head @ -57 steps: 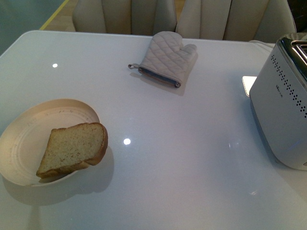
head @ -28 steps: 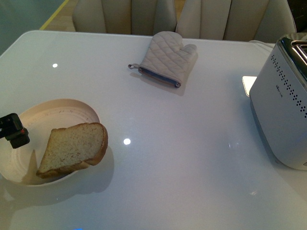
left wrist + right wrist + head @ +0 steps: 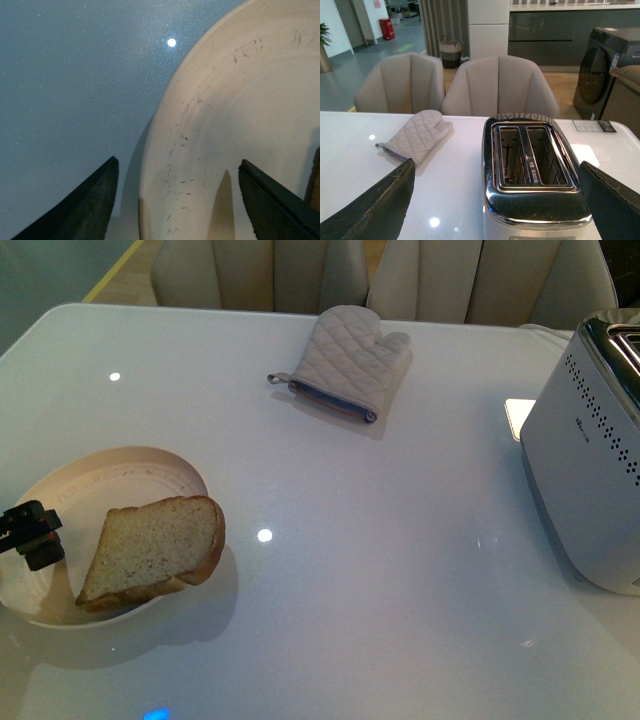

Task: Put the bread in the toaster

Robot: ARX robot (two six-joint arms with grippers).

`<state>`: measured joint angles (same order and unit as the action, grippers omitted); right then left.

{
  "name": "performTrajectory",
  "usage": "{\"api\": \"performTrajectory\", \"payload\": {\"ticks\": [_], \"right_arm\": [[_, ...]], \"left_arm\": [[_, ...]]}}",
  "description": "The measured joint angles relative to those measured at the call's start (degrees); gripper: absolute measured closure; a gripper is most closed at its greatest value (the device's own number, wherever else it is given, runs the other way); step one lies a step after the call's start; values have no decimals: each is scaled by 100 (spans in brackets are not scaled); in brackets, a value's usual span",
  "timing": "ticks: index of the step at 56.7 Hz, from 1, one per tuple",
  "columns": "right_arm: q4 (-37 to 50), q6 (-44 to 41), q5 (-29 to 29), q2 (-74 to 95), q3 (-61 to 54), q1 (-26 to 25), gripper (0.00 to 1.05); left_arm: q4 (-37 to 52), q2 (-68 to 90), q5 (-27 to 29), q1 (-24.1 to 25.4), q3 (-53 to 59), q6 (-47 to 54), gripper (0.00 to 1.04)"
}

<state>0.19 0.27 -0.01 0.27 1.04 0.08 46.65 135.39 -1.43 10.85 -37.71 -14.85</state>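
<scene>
Left wrist view: the left claw (image 3: 177, 162) hangs spread across the plate (image 3: 240, 100) rim, near the bread (image 3: 152, 550). The right claw (image 3: 496, 164) hangs wide apart above the toaster (image 3: 535, 210).

Looks like a home-style kitchen/dining area: glossy white table (image 3: 400, 570) w/ two padded beige chairs (image 3: 500, 85) behind it, toaster (image 3: 532, 170) & quilted oven mitt (image 3: 350, 362) on top. Further back: grey cabinets (image 3: 545, 37), dark front-load washer (image 3: 602, 70), wicker basket (image 3: 450, 51) by curtains (image 3: 442, 20).
</scene>
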Motion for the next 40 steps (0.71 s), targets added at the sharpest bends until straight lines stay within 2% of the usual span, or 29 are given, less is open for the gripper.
{"api": "performTrajectory", "payload": {"ticks": [14,22,28,40], "right_arm": [[0,-2,0,0,0,0,9],[0,0,0,0,0,0,9],[0,-2,0,0,0,0,9],[0,-2,0,0,0,0,9]], "left_arm": [[-251,24,0,-70,2,-61,75],[-363,-66,-9,-129,22,-328,92],[-437,-155,-31,-275,79,-619,100],[-623,-247,20,-748,190,-1180,100]]}}
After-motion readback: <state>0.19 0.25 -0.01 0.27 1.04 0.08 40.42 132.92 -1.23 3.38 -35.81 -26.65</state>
